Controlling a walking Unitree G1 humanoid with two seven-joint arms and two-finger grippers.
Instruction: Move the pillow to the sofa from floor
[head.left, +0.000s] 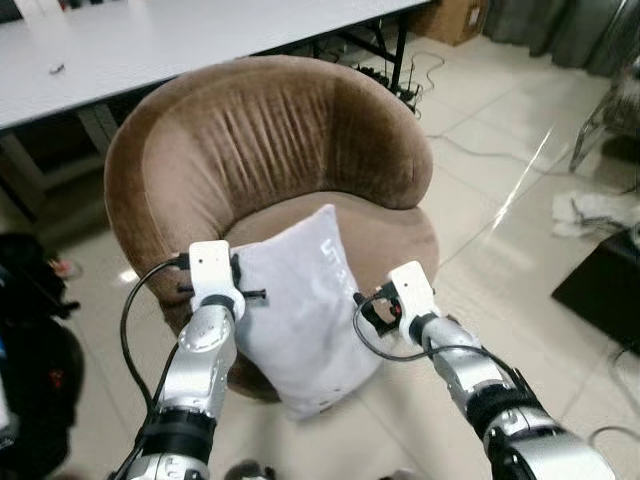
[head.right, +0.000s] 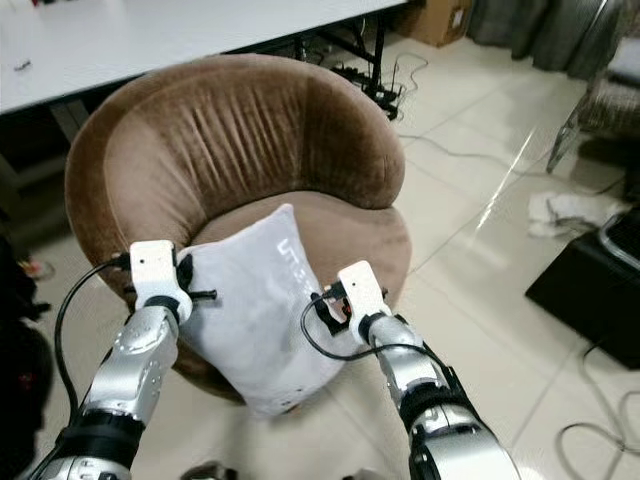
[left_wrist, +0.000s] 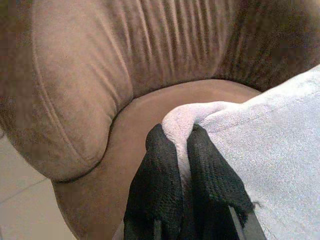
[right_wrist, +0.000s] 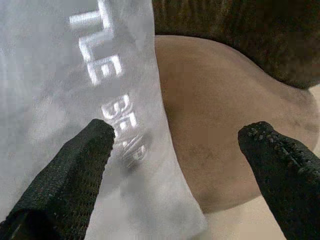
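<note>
A pale grey pillow (head.left: 300, 310) with white lettering leans on the front of the seat of a round brown velvet sofa chair (head.left: 270, 140). Its upper corner rests on the seat and its lower corner hangs past the seat's front edge. My left gripper (left_wrist: 182, 137) is shut on the pillow's left corner, with a fold of fabric pinched between the black fingers. My right gripper (right_wrist: 180, 132) stands open at the pillow's right edge. One of its fingers (right_wrist: 82, 165) lies against the lettered face and the other (right_wrist: 280, 160) is over the brown seat.
A white table (head.left: 150, 40) stands behind the sofa chair, with cables (head.left: 420, 80) and a cardboard box (head.left: 450, 15) on the floor beyond. A black box (head.left: 605, 285) and a white cloth (head.left: 590, 210) lie to the right. A dark bag (head.left: 30, 320) sits at the left.
</note>
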